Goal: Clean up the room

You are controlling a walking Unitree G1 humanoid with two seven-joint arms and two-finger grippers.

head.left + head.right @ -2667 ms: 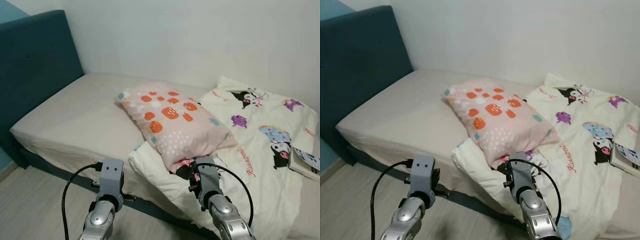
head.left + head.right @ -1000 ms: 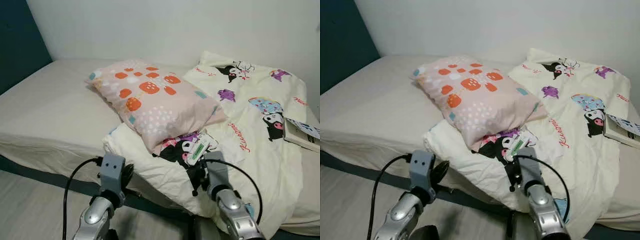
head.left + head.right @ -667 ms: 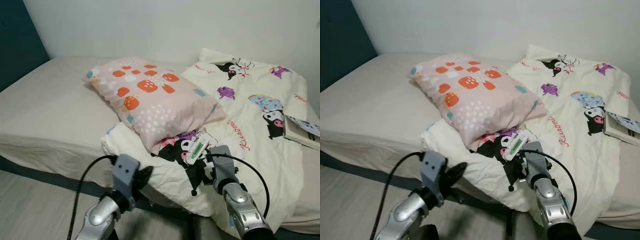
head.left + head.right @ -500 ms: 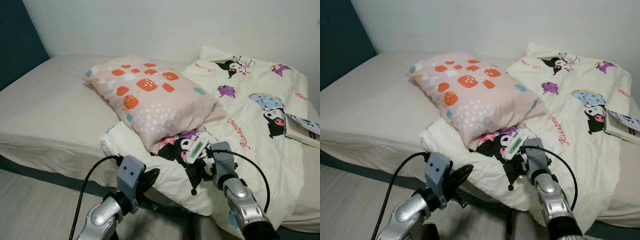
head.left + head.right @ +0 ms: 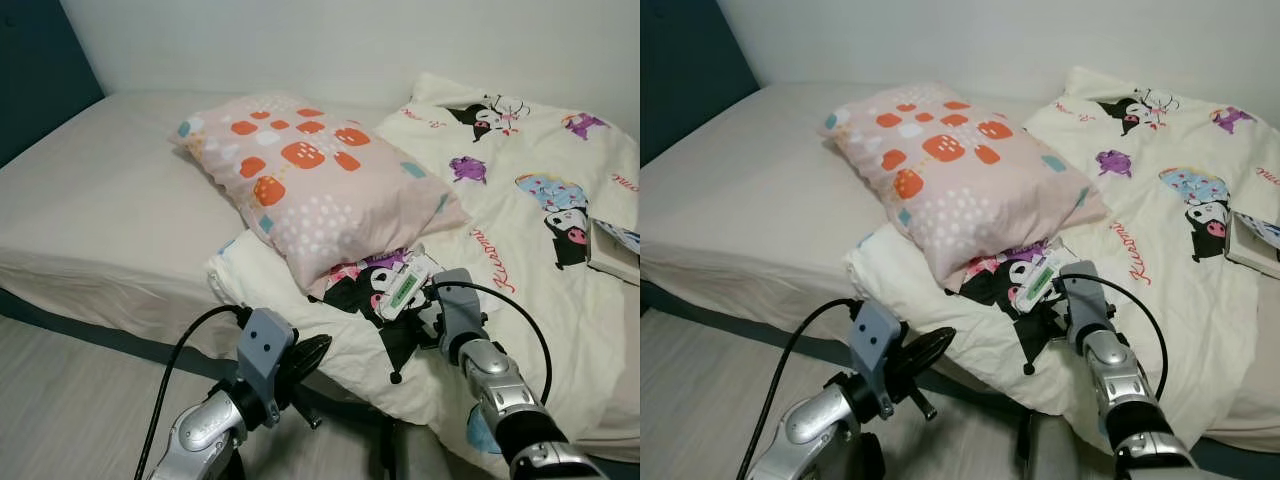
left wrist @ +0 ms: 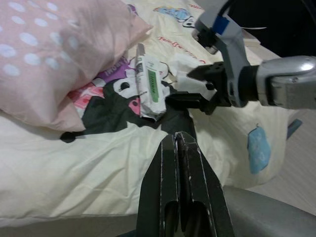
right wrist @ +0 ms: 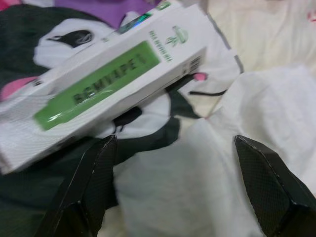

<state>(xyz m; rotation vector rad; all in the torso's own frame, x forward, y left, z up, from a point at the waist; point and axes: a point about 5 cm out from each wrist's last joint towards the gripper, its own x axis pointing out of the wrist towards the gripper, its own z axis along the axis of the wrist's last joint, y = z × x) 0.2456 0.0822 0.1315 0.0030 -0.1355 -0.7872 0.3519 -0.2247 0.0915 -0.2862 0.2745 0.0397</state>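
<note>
Fingers of the right gripper (image 7: pixel 173 182) spread wide just short of the white-and-green carton (image 7: pixel 106 84) on the cartoon-print quilt (image 5: pixel 540 250) | left gripper (image 6: pixel 181 163) closed, idle | advice: close on the white tissue between the fingers, avoid pinching fabric.

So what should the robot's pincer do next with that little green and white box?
Probably leave the green-and-white box for now and close the right pincer on the white tissue between its fingers. Its fingers are spread open right beside the box, which lies on the cartoon duvet below the pink pillow, not yet gripped.
</note>
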